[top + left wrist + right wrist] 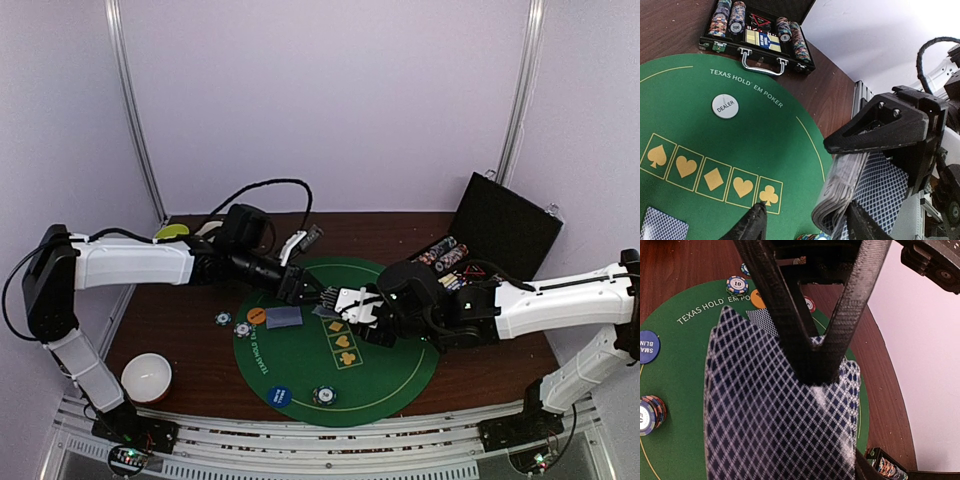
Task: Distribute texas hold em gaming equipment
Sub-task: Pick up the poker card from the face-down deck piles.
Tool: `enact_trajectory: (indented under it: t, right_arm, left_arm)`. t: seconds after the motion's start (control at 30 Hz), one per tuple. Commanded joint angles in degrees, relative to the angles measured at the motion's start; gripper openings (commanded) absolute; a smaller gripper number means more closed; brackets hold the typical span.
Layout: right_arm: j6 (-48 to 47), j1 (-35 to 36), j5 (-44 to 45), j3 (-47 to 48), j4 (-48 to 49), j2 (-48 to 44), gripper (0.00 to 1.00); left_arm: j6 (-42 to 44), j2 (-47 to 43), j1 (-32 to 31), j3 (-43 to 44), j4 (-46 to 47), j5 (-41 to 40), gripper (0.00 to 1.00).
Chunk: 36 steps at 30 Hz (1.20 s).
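My right gripper (347, 306) is shut on a deck of grey-blue-backed playing cards (780, 415) and holds it above the middle of the green poker mat (385, 385). My left gripper (308, 292) is open right at the deck. One of its fingers (810, 355) rests on the top card's back, and that card sits offset from the stack. The deck's edge (840, 187) lies between the left fingers. One card (283, 318) lies face down on the mat. An orange disc (257, 315), a blue disc (279, 396), a white dealer button (725, 106) and striped chips (323, 395) lie around.
An open black case (495, 240) with chip rows (730, 17) stands at the back right on the brown table. Two chips (232, 324) lie at the mat's left edge. A white bowl (147, 377) sits front left and a green object (172, 231) back left.
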Motion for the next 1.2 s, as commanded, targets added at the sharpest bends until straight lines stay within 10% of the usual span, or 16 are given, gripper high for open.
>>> enact_trajectory:
  t: [0.0, 0.27, 0.77, 1.17]
  right_arm:
    - [0.2, 0.4, 1.4, 0.4, 1.0, -1.8, 0.46]
    - [0.3, 0.4, 2.3, 0.0, 0.5, -2.1, 0.46]
    - [1.2, 0.3, 3.4, -2.1, 0.9, -3.9, 0.46]
    - [2.1, -0.9, 3.3, -4.3, 1.3, -6.1, 0.46]
  left_arm:
    - [1.9, -1.5, 0.4, 1.7, -1.4, -3.0, 0.55]
    - [2.0, -2.8, 0.6, 1.7, -1.6, -2.6, 0.47]
    - [3.1, -3.8, 0.7, 2.8, -3.2, -0.5, 0.00]
    - [6.6, -8.5, 2.2, 1.6, -2.7, 1.8, 0.00]
